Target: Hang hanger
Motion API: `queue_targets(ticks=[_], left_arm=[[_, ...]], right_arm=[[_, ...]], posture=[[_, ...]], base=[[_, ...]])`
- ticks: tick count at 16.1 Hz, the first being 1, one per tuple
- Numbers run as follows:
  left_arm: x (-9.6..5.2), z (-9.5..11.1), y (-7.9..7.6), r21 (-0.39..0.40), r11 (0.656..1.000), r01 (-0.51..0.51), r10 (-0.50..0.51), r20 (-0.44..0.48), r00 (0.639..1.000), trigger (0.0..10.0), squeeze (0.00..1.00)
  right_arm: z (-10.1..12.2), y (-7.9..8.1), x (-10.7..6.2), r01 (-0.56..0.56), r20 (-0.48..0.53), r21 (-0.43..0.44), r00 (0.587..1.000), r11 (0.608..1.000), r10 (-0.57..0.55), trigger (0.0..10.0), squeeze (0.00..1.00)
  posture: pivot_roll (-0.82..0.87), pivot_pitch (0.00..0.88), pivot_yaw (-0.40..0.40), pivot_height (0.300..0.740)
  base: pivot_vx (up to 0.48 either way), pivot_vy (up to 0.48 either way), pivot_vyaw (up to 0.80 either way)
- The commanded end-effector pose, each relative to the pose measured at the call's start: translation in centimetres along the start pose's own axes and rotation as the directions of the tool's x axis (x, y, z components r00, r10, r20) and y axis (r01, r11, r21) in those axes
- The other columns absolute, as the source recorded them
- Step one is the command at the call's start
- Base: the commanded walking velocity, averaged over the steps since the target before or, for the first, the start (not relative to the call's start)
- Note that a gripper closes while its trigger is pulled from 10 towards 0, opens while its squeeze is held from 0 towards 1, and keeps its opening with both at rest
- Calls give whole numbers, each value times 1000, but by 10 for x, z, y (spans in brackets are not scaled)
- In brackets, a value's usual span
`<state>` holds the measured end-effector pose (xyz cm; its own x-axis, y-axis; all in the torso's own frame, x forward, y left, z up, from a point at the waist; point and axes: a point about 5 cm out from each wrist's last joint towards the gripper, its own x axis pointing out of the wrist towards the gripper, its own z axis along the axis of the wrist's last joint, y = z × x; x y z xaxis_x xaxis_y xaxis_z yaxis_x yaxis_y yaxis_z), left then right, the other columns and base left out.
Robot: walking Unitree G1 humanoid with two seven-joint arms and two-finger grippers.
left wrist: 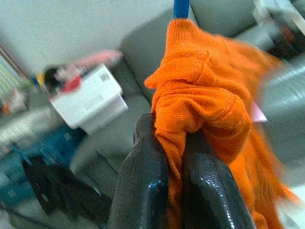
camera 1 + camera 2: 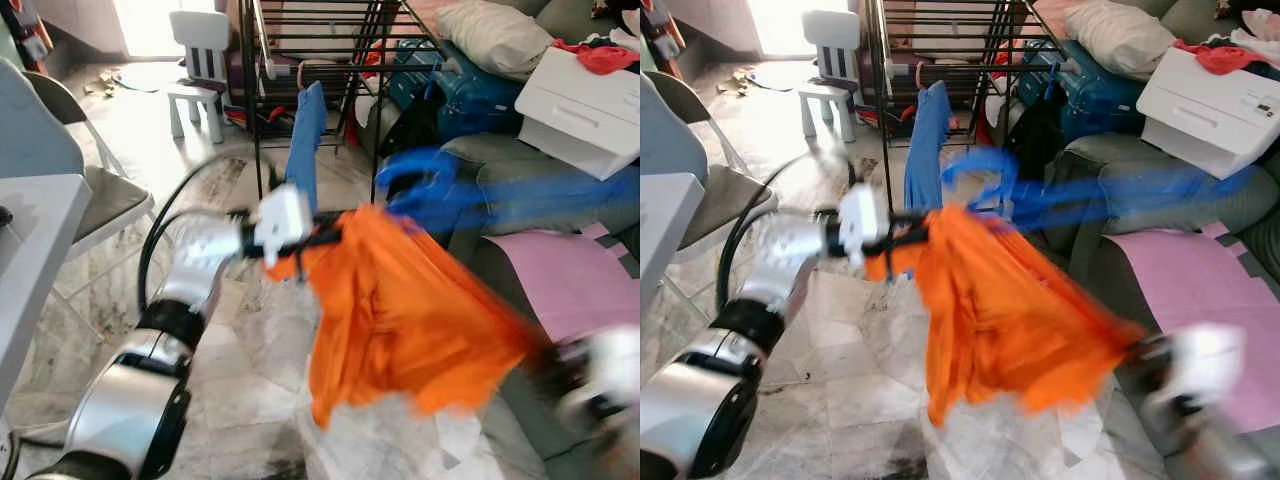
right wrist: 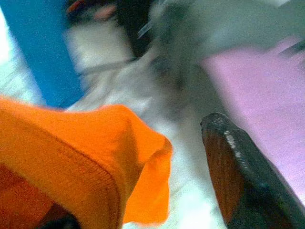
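Left gripper (image 1: 178, 157) pinching orange sweater (image 2: 400, 310) on blue hanger (image 2: 430, 190) — right gripper (image 3: 143, 210) spread, beside sweater's edge.

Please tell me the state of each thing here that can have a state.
orange garment: draped on the hanger, hanging, one end pinched.
blue hanger: raised, motion-blurred, not yet on the rack.
left gripper: shut on the garment.
right gripper: open beside the garment.
drying rack: standing, blue cloth hanging.

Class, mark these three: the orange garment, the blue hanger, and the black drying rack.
orange garment (image 2: 400, 310), left eye view, middle of the cloth.
blue hanger (image 2: 420, 185), left eye view, blurred hook.
black drying rack (image 2: 883, 130), right eye view, upright leg.
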<state>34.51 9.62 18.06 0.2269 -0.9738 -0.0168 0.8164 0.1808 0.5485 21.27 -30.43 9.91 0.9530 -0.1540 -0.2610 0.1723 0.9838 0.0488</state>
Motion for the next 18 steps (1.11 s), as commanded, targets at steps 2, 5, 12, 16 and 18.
queue_targets(ticks=[2, 5, 12, 16, 18], left_arm=[[-18, -18, -7, -101, 995, 8, -16, -80, 997, 0, 0], [-26, -29, -20, -194, 979, 65, -88, -112, 990, 0, 0], [-37, -46, -38, -285, 946, 153, -214, -196, 957, 0, 0], [-29, -53, -40, -249, 963, 99, -171, -285, 943, 0, 0], [-21, -57, -40, -214, 976, 37, -111, -346, 931, 0, 0]], right_arm=[[36, -29, 3, 187, 110, 29, 976, 982, -189, 0, 0], [69, -29, 12, 199, 211, 45, 956, 979, -204, 0, 0], [80, -23, 17, 194, 240, 34, 951, 980, -197, 0, 0], [79, -12, 21, 162, 237, 12, 958, 987, -160, 0, 0], [78, -3, 25, 137, 231, -21, 964, 990, -129, 0, 0]], posture=[[-17, 0, -66, 740], [-6, 0, -74, 740], [-11, 0, -74, 740], [-15, 0, -71, 740], [-17, 0, -71, 740]], base=[[0, 0, 0], [0, 0, 0], [0, 0, 0], [0, 0, 0], [0, 0, 0]])
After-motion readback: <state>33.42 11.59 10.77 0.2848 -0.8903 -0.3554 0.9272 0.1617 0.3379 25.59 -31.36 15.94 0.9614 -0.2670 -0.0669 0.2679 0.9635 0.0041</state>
